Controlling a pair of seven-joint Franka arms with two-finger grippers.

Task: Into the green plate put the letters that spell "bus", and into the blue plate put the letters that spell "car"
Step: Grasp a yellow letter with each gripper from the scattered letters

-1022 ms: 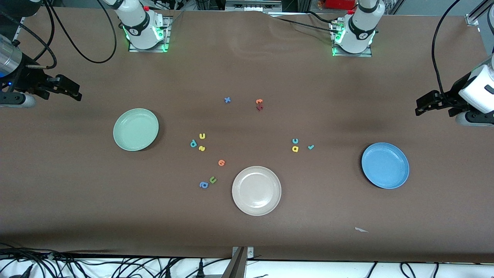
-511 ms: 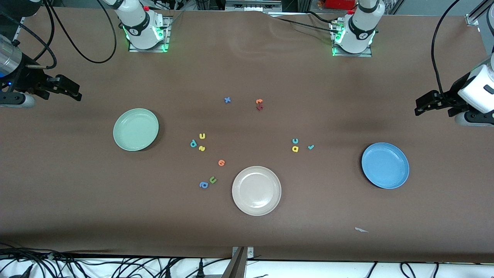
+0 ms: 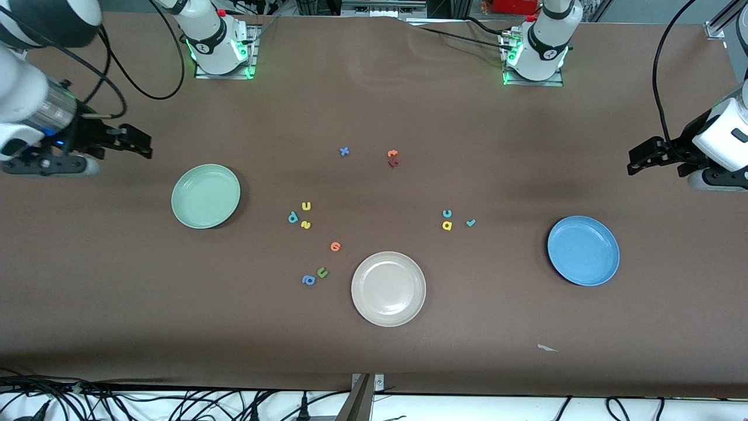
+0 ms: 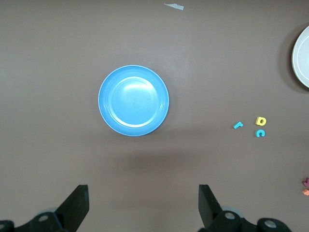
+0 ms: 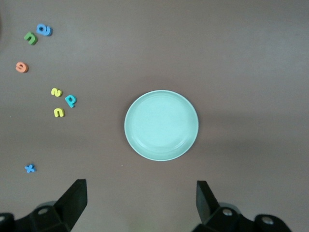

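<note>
Right now I see both grippers up in the air with jaws spread wide, holding nothing: the right gripper (image 3: 143,149) over bare table at the right arm's end, the left gripper (image 3: 634,164) at the left arm's end. Both the green plate (image 3: 205,196) and the blue plate (image 3: 583,250) look empty. Near the green plate sit the teal "b" (image 3: 293,217), yellow "u" (image 3: 306,206) and yellow "s" (image 3: 305,224); toward the blue one, the "c" (image 3: 447,213), yellow "a" (image 3: 447,225) and what I take for the "r" (image 3: 470,222).

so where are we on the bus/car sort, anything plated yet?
Nothing plated: the green plate and blue plate hold no letters. Nothing in hand: the right gripper hangs open over the table by the green plate; the left gripper waits open above the blue plate's end. All six remain: b, u, s grouped beside the green plate; c, a, r toward the blue plate.
</note>
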